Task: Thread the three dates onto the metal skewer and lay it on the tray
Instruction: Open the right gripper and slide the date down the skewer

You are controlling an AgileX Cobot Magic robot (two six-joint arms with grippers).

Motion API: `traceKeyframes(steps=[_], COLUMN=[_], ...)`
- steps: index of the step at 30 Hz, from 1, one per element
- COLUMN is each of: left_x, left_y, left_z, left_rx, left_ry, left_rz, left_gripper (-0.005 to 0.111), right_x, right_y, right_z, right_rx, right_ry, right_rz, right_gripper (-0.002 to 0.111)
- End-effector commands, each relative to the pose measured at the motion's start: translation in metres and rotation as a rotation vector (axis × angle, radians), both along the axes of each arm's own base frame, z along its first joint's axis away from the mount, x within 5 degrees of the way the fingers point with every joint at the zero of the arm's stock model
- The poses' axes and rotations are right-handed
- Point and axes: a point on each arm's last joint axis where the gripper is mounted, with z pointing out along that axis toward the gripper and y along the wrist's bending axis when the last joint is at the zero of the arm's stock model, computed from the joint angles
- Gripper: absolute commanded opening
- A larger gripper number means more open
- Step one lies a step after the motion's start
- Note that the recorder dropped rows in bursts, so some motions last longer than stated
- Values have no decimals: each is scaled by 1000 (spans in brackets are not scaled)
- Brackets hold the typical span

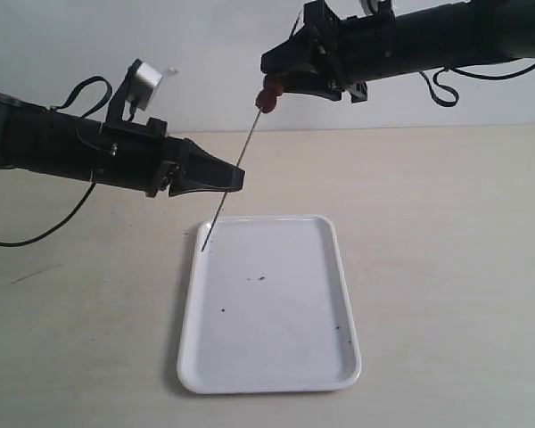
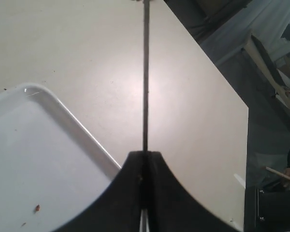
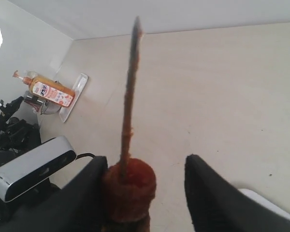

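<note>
While the left hand [image 1: 239,178] clamps the steeply slanted metal skewer [image 1: 247,143], the right hand [image 1: 276,78] gapes around its dates [image 1: 268,93]

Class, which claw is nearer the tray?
Left. The left claw grips the skewer above the tray, at its far corner; the right claw hangs higher, around a date.

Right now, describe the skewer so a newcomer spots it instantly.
Start at the white tray. By its far left corner, a thin metal skewer slants up through the left end effector toward the right end effector. It's the only rod, red dates on its top end.
</note>
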Motion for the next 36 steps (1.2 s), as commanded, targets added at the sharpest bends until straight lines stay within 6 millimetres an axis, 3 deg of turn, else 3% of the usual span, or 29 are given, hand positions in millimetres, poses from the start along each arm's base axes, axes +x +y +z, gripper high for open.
traceKeyframes(steps=[1, 11, 16, 22, 25, 28, 31, 36], left_x=[-1, -1, 0, -2, -3, -2, 2, 4], left_y=[-3, -3, -3, -2, -2, -1, 2, 3], left_z=[7, 7, 6, 4, 2, 0, -5, -8], left_rx=[-38, -35, -25, -6, 14, 41, 90, 107], left_ry=[-13, -13, -17, -22, -27, -36, -42, -42], left_rz=[-7, -9, 4, -13, -31, -25, 29, 62], left_gripper=[0, 0, 0, 0, 0, 0, 0, 0], right_x=[-1, 0, -7, -22, -28, -39, -49, -58], right_y=[1, -15, -29, -27, -28, -32, -36, -37], right_z=[0, 9, 27, 48, 56, 67, 83, 94], right_rx=[-15, 12, 38, 85, 11, -159, -273, -368], right_ry=[-13, -27, -53, -57, -91, -153, -209, -252], right_rz=[8, -32, -14, 75, 90, 112, 106, 86], right_gripper=[54, 54, 54, 54, 54, 35, 0, 0])
